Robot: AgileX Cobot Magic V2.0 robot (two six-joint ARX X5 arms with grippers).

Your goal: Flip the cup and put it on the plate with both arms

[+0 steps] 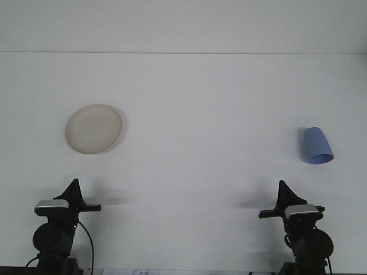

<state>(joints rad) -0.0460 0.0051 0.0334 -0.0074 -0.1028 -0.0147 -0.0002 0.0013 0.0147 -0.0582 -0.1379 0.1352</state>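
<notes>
The blue cup point(317, 146) lay on the white surface point(206, 114) at about three o'clock, the cream plate point(94, 128) at nine. It looked light, stiff and slippery; grip across its wall near the rim. Both tools were closed.

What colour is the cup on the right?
Light blue cup, seen best in the front view.

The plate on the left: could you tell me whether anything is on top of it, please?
Nothing rests on the cream plate; its surface is bare. The blue cup sits far right on the table. What is beneath the plate is hidden.
</notes>
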